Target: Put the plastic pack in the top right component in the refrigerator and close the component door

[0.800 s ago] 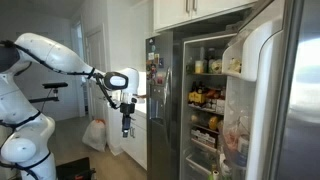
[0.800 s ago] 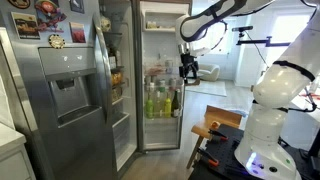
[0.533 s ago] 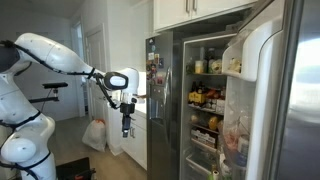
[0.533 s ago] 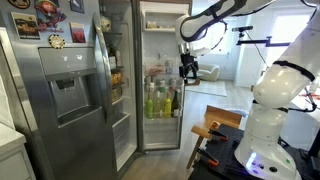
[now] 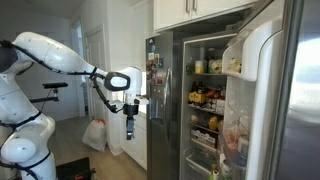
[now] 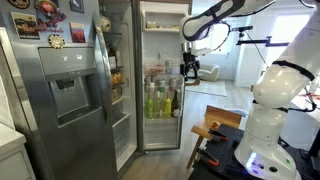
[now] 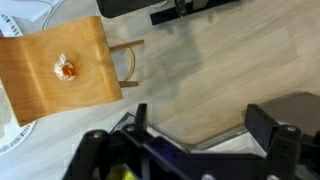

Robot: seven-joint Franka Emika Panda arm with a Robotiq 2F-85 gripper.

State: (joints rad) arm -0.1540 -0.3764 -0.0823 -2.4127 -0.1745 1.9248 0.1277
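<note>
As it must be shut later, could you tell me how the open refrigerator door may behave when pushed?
A tall panel, the refrigerator door probably swings rigidly. Its door bins look stocked, so it is likely heavy, and contents may rattle.

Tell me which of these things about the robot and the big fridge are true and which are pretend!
1. The refrigerator has a door standing open. True.
2. The gripper is reaching inside the refrigerator. False: it hangs outside, in front of the open side.
3. The gripper's jaws are open. True: the wrist view shows bare floor between them.
4. It is dark inside the refrigerator. False: the inside is lit, with bottles on a shelf.
5. A white bag sits on the floor. True.
</note>
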